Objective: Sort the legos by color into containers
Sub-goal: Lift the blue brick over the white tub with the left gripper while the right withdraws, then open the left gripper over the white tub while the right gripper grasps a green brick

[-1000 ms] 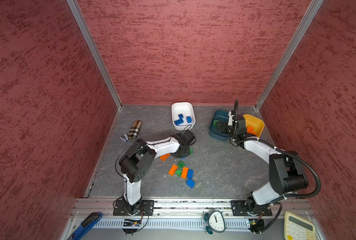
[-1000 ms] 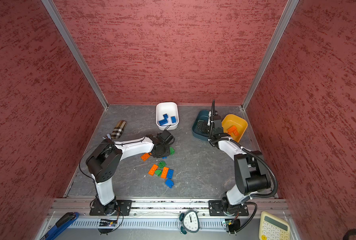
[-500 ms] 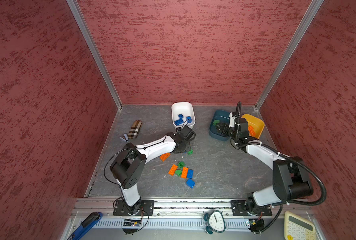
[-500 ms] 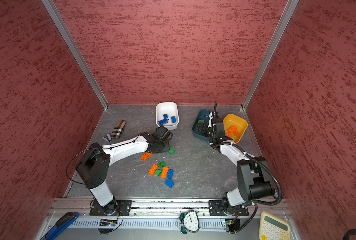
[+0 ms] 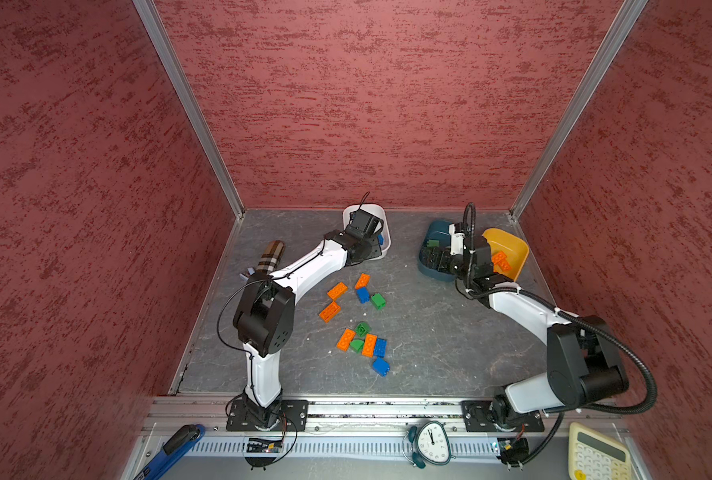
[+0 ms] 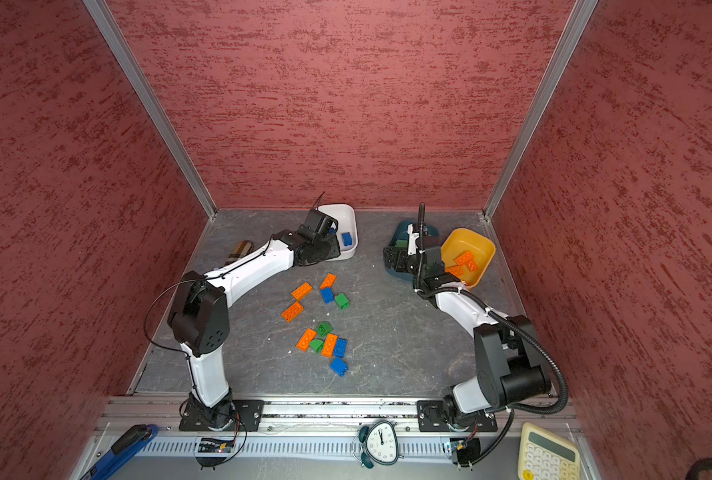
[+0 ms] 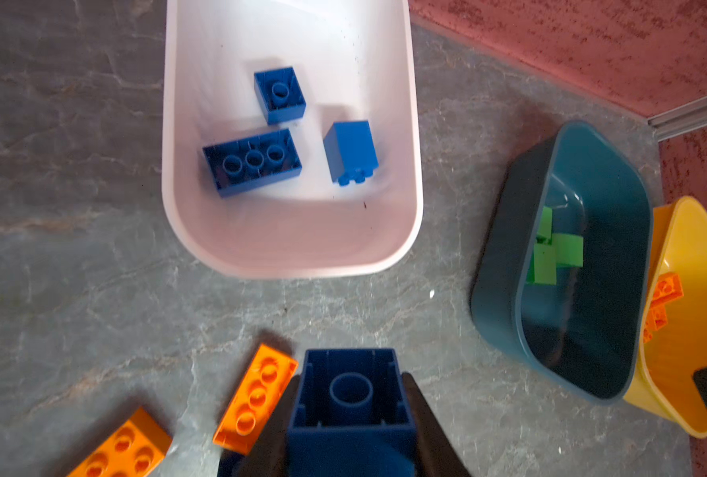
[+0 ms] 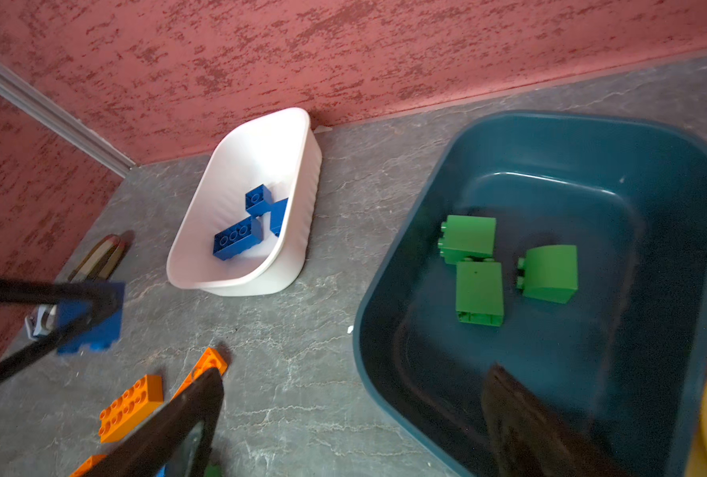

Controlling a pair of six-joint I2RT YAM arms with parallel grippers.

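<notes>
Left gripper [image 7: 349,382]: clenched on blue brick [image 7: 349,413], one jaw against each side, hollow underside toward wrist camera.
Blue brick, place: just near of white bowl [image 7: 289,264], far centre.
Right gripper [image 8: 355,373]: jaws spread, empty, at teal bowl [image 8: 384,297] near rim.
</notes>
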